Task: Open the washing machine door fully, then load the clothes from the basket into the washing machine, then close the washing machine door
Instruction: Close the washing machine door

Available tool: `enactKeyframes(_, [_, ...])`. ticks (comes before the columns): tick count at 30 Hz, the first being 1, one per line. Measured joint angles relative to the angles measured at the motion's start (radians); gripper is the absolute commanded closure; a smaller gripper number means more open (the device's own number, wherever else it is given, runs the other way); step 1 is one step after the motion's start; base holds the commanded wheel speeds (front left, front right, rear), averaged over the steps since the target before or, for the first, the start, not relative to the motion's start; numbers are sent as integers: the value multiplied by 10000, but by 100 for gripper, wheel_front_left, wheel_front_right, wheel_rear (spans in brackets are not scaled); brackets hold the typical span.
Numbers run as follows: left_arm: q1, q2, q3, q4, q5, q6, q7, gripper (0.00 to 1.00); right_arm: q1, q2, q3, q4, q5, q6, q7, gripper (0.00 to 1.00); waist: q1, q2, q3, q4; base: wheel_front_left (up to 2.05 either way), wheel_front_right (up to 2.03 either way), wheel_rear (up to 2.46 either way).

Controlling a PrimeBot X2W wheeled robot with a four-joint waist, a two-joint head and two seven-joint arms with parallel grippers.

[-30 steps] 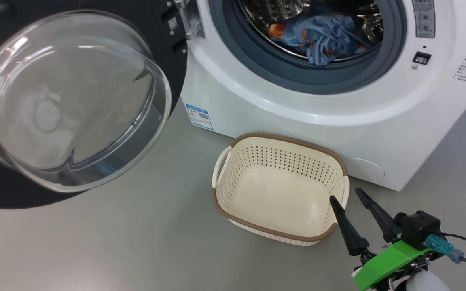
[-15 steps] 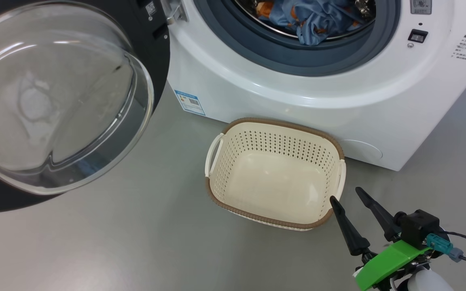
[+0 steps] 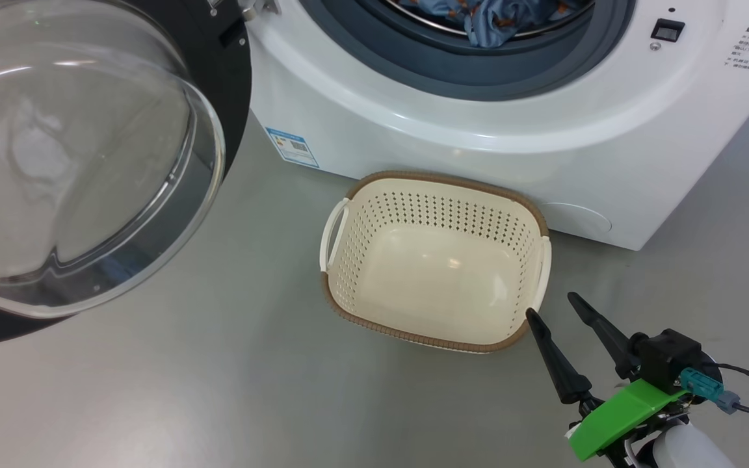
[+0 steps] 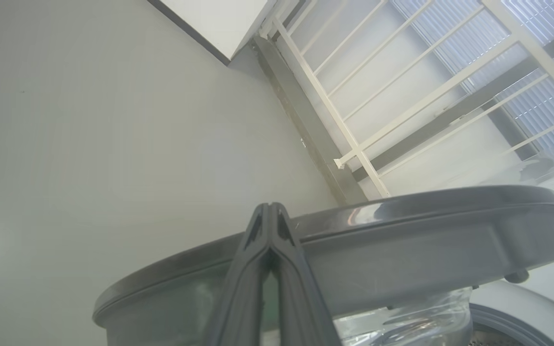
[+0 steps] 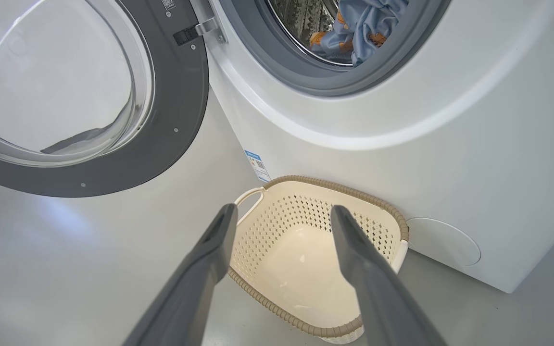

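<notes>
Clothes (image 3: 485, 16) in drum (image 5: 296, 19) at 12 o'clock, basket (image 3: 436, 179) empty; our head camera and both grippers shift, nothing else moves. Right tool (image 3: 551, 304) released, left tool (image 4: 270, 207) clenched by washing machine door (image 3: 75, 162); we close next.

Clothes (image 5: 359, 26) in drum (image 5: 301, 19) (basket (image 5: 282, 226) below)

We see the clothes (image 3: 485, 16) cut off by the head view's top edge, the door (image 3: 75, 162) by its left. The sticker's (image 3: 291, 147) print is too small for us to read. From the right wrist, the right gripper's (image 5: 283, 207) fingers cover part of the basket's (image 5: 296, 226) near rim.
</notes>
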Motion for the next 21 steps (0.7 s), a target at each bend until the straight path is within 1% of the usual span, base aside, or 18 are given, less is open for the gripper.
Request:
enactKeyframes(11, [-72, 157, -163, 13, -58, 2, -33, 100, -186, -25, -4, 6, -71, 0, 0, 0, 0, 0, 169, -118, 0, 0, 0])
enactKeyframes(16, [-72, 247, -213, 12, -217, 4, 355, 100, -195, -15, -4, 15, -123, 0, 0, 0, 0, 0, 164, -135, 0, 0, 0])
enactKeyframes(21, [-60, 385, -257, -40, -479, 17, 1037, 100, -210, 13, -17, 33, -132, 0, 0, 0, 0, 0, 94, -143, 0, 0, 0])
